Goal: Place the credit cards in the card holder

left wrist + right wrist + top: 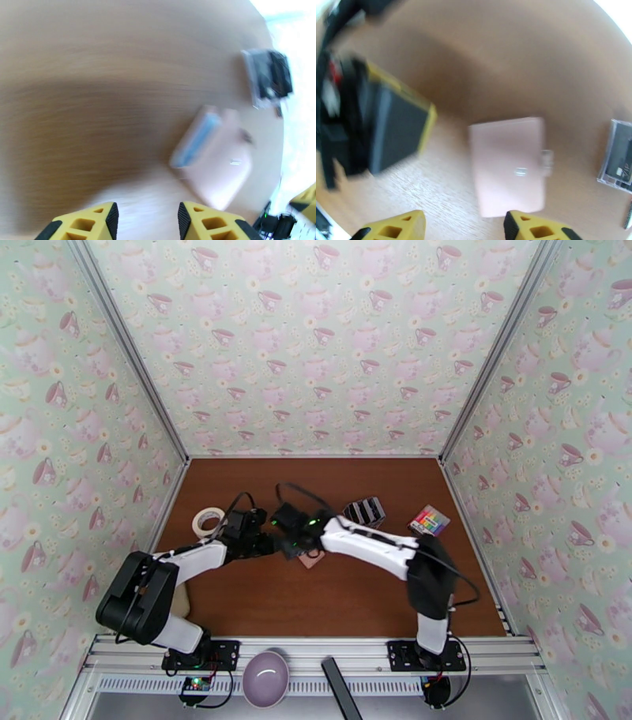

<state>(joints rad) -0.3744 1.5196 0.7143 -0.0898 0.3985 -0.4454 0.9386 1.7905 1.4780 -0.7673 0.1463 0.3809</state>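
Your card holder lies flat on the worktop at the middle of the top view, just under where the two arms meet. In the left wrist view, right of centre, a pale blue pocket edge shows along its upper-left side. The blur hides whether any card is inside. In the right wrist view its pink cover faces up, with the snap tab at its right edge.

The credit cards, a dark-and-light striped block, stand apart from it, up and to the right. At the right edge of the right wrist view they seem to sit in a clear case.

Your left jaws are spread, yellow fingers wide apart at the bottom of the frame, pinching nothing. Your right jaws are spread too, the holder just above the gap and not gripped.

A lilac bowl sits at the bottom edge, between the arm bases.
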